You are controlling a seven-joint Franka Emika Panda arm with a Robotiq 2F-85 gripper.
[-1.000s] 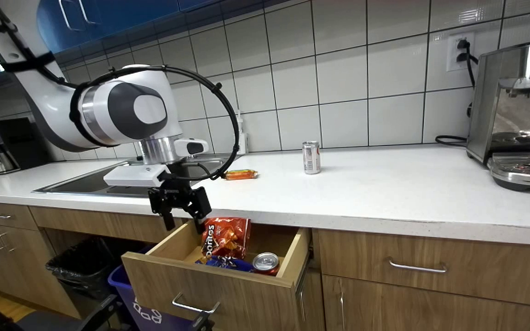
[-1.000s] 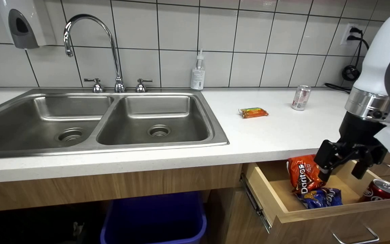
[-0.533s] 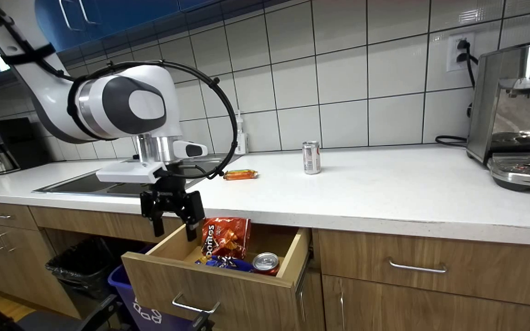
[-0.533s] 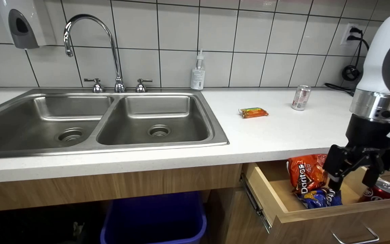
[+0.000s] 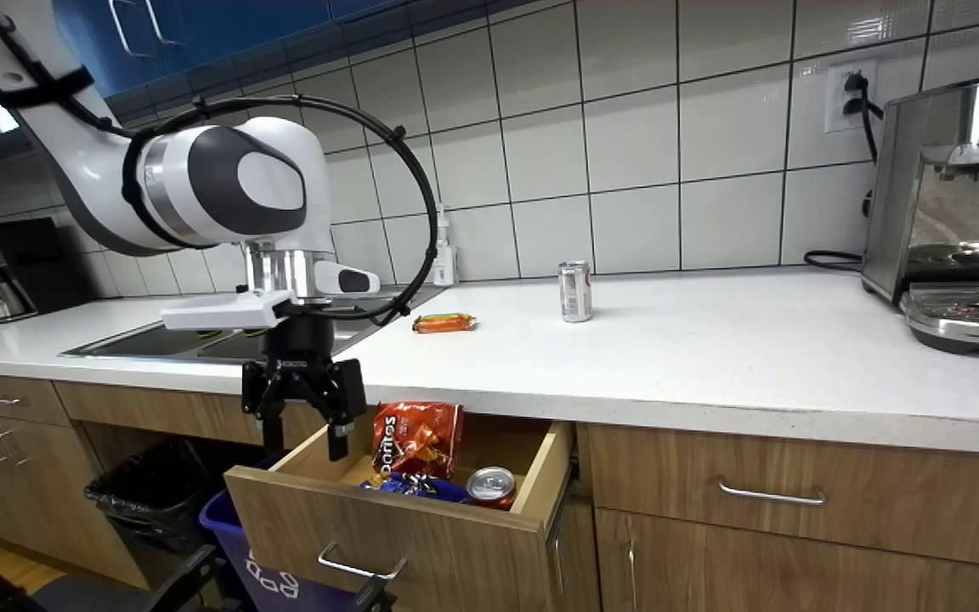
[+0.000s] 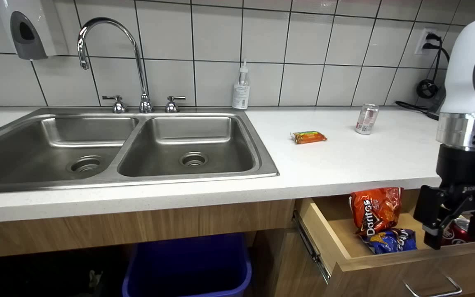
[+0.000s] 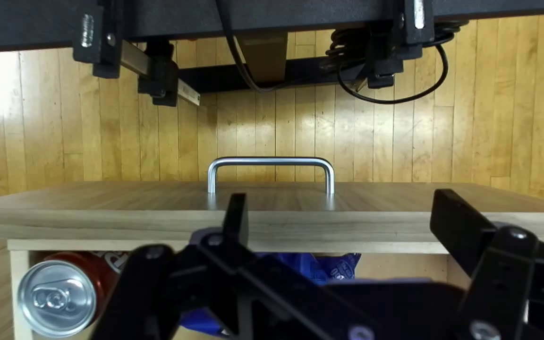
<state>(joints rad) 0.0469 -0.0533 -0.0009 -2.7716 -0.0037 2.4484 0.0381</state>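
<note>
Drawn-out drawer (image 5: 455,552) overhung by spread gripper (image 5: 305,442)

The drawer is pulled out below the white countertop (image 5: 753,340) in both exterior views. Its front is faced in brown wood grain, its box is built of paler wood, and a silver bar handle (image 7: 271,161) is mounted on the outside. Inside, a red Doritos bag (image 6: 375,210) is placed toward the back, a crumpled blue packet (image 6: 390,241) is laid just in front of it, and a red can (image 7: 57,297) is stood upright near a side wall.

The gripper is pointed downward over the drawer's front edge, its two black fingers (image 7: 239,217) parted widely. Nothing is clasped between them; in the wrist view, the top of the drawer's front is framed in the gap.
</note>
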